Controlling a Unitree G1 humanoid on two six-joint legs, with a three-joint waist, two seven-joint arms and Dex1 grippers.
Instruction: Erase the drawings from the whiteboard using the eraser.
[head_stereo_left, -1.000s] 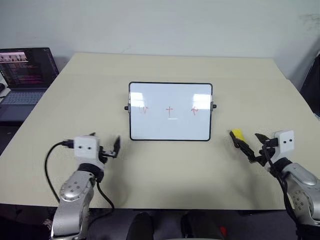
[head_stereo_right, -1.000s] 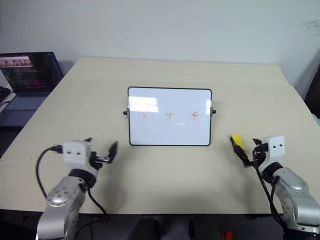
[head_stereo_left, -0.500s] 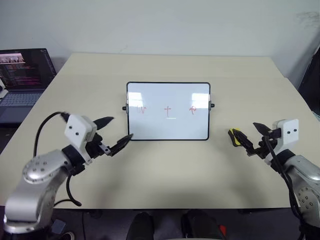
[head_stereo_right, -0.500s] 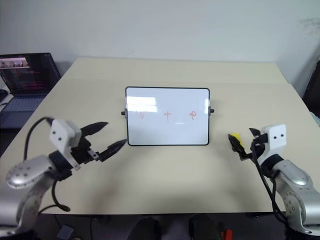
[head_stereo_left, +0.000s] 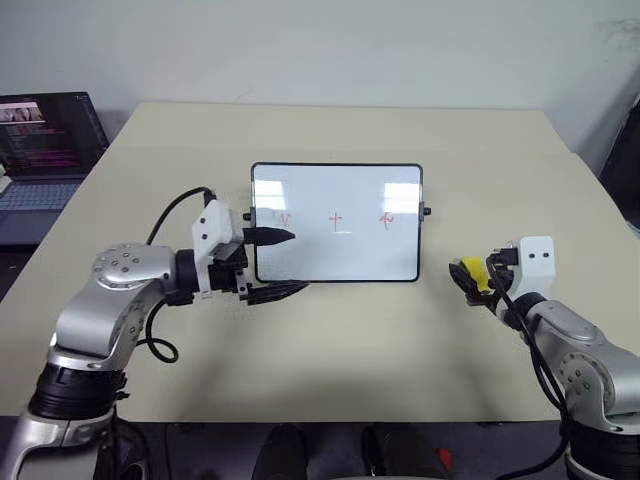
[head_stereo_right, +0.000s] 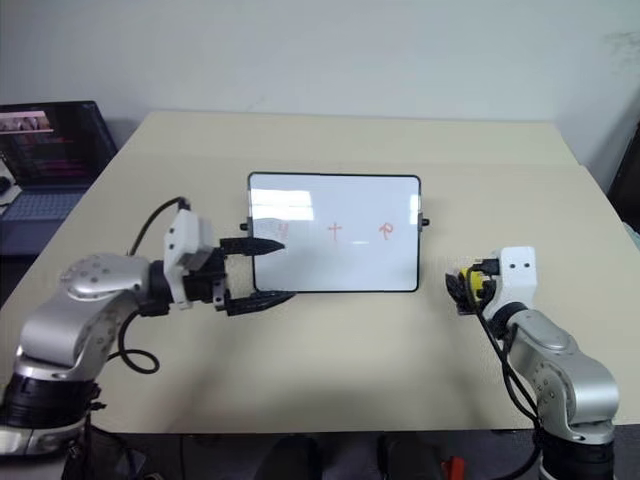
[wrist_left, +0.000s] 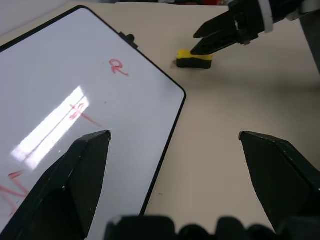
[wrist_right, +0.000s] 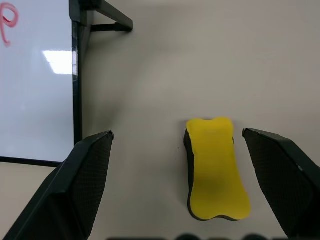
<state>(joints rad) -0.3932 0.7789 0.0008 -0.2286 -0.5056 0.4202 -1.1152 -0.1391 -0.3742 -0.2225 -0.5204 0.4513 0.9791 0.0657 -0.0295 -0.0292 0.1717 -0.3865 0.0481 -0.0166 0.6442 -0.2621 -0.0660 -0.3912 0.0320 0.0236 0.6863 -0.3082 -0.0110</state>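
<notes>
My right gripper (head_stereo_left: 478, 278) hangs with its two black fingers spread wide and nothing between them, low over the small bright yellow eraser block with a dark underside (head_stereo_left: 473, 271), which lies on the beige table (head_stereo_left: 330, 350) just right of the glossy white black-framed whiteboard (head_stereo_left: 336, 222). My left gripper (head_stereo_left: 278, 263), likewise wide open and empty, points across the board's near left corner, well apart from the eraser. From my right wrist, the eraser (wrist_right: 215, 167) lies flat between my fingers but nearer one than the other, its long axis running along them. From my left wrist, the red marker drawings (wrist_left: 80, 110) remain unwiped; whether my right fingertip touches the eraser (wrist_left: 194, 58) there I cannot quite tell.
</notes>
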